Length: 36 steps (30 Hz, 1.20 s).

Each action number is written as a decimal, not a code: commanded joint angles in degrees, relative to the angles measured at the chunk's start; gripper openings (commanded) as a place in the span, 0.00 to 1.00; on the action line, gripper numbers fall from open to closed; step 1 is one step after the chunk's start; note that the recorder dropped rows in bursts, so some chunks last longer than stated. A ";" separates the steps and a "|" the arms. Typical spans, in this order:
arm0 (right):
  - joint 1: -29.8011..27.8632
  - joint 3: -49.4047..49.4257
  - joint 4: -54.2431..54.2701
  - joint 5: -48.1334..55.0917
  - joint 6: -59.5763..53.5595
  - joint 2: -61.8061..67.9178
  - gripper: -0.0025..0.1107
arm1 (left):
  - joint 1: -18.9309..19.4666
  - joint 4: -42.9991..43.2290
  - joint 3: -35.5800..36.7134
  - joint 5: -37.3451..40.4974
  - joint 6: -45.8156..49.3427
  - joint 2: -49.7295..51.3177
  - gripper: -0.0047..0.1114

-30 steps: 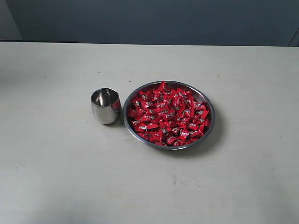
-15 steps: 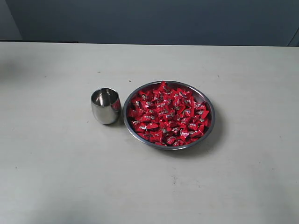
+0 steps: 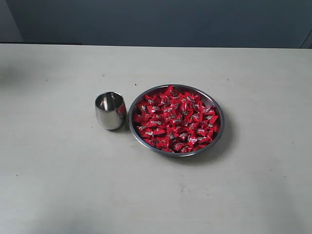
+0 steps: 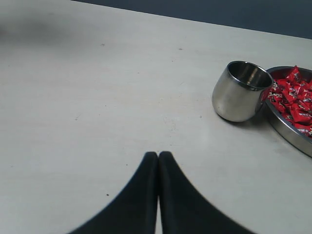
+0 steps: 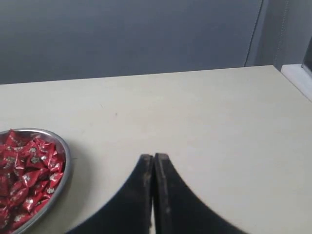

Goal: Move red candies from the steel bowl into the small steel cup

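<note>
from my left hand [image 4: 158, 155] i get only a slice of the steel bowl [image 4: 288, 132] ahead of it; the frame edge cuts off the rest. the small steel cup [image 4: 238, 96] hides its own floor behind its near wall. the print on the red candies [image 4: 295, 95] is too small to read. the right hand [image 5: 153, 157] likewise sees only part of the bowl.

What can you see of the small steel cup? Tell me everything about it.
The small steel cup is a polished, mirror-like tumbler, handleless, with a rounded belly. It stands upright on the pale table, mouth open, nothing showing inside. It sits close beside the steel bowl; whether they touch is unclear.
</note>
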 commanded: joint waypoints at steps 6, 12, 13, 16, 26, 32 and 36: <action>-0.20 -14.91 -0.07 -0.39 -0.03 15.87 0.03 | 0.19 -0.03 -0.01 -0.30 -0.09 -0.22 0.04; -0.20 -16.55 -0.07 -2.25 -0.03 17.96 0.03 | 0.19 -0.03 -0.01 -0.30 -0.09 -0.22 0.04; -0.20 -16.55 -0.07 -2.37 -0.03 17.96 0.03 | 0.19 -0.03 -0.01 -0.30 -0.09 -0.22 0.04; -0.20 -16.55 -0.07 -3.01 -0.03 17.96 0.03 | 0.19 -0.03 -0.01 -0.30 -0.09 -0.22 0.04; -0.20 -16.55 18.84 4.89 -11.60 24.09 0.02 | 0.29 -0.03 -0.01 -0.30 -0.09 -0.22 0.04; 2.27 -16.55 40.69 11.12 -37.32 36.13 0.02 | 0.29 -0.03 -0.01 -0.30 -0.09 -0.22 0.04; 6.20 -16.69 49.68 12.52 -48.48 44.77 0.02 | 0.29 -0.03 -0.01 -0.30 -0.09 -0.22 0.04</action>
